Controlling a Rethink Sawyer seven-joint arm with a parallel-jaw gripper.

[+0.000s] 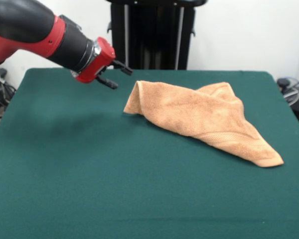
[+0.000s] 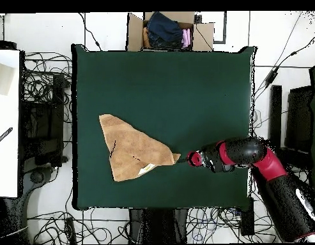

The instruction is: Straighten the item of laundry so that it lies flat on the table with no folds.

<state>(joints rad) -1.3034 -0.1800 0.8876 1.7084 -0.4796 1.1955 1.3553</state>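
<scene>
The orange-tan towel lies crumpled on the green table, folded over itself into a rough triangle with one point toward the front right. In the overhead view the towel sits left of centre, with a white label peeking out at its lower edge. My gripper hangs above the table beside the towel's far left corner, open and holding nothing. In the overhead view the gripper points at the towel's right corner, close to it. The underside of the towel's folds is hidden.
A cardboard box of clothes stands beyond the table's edge on my right. Cables cover the floor around the table. The black pedestal stands behind the far edge. A white surface lies off to one side.
</scene>
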